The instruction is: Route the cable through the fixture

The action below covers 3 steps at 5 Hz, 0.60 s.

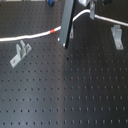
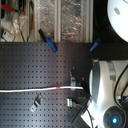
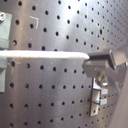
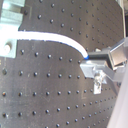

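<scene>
Nearest the lens in the first wrist view, the gripper [image 3: 89, 62] clenches the cable [image 3: 45, 55]; it probably hangs just above a fixture [image 3: 99, 97]. Routing looks unfinished; in the first exterior view the nearer fixture [image 1: 20, 53] stands apart from the cable [image 1: 30, 35].

The cable [image 1: 30, 36] is white with one red band [image 1: 53, 32]. Beneath it, the board [image 1: 75, 95] is black, dotted with regular holes. Beside the cable, the brackets [image 1: 20, 54] are grey.
</scene>
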### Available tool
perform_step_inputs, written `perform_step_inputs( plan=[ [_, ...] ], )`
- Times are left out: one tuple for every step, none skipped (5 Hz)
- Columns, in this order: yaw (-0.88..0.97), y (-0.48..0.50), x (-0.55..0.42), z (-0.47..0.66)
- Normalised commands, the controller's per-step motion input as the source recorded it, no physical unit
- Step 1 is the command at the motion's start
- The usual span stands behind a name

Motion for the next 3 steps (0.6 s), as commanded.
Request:
perform_step_inputs(
  plan=[
    [0.0, 0.01, -0.01, 0.37],
    [0.0, 0.0, 0.0, 0.02],
    [0.0, 0.176, 0.095, 0.33]
  ],
)
